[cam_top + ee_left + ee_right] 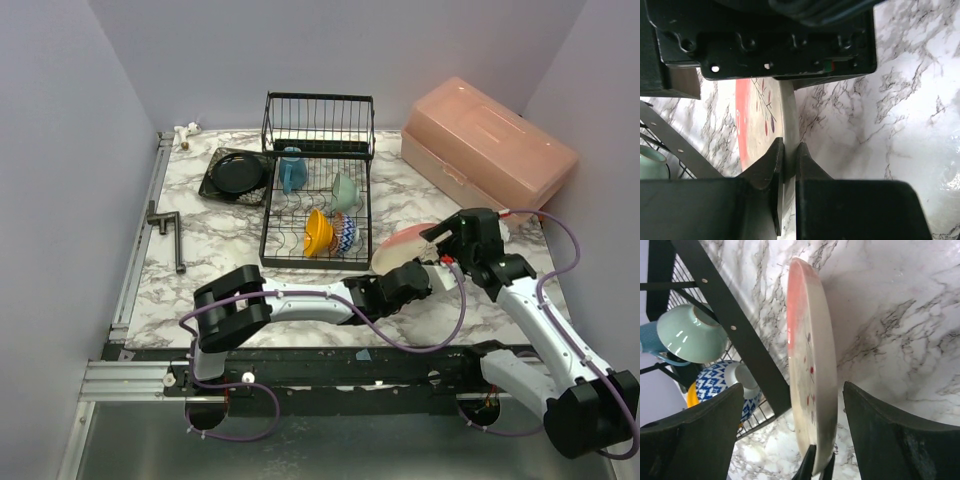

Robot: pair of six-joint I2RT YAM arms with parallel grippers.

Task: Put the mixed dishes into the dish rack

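Handing over the beige-pink round plate (812, 365) just right of the dish rack (318, 122).
I judge this step a transfer. The left gripper (790, 155) is pinched tight on the plate's rim and holds it on edge over the marble table (200, 240). I cannot tell whether the plate's lower rim touches the table. The right gripper (792, 384) straddles the same plate, fingers spread, with no contact visible. The next move calls for the right fingers to close squarely on the rim before the left lets go, then a lift over the side wire into a free curved slot. The rack holds the blue-handled mug (291, 170), mint-green bowl (345, 190), orange bowl (318, 232) and small patterned bowl (344, 234). Outside it, at the far left, the black round plate (237, 173) rests on the black square patterned plate (215, 188).
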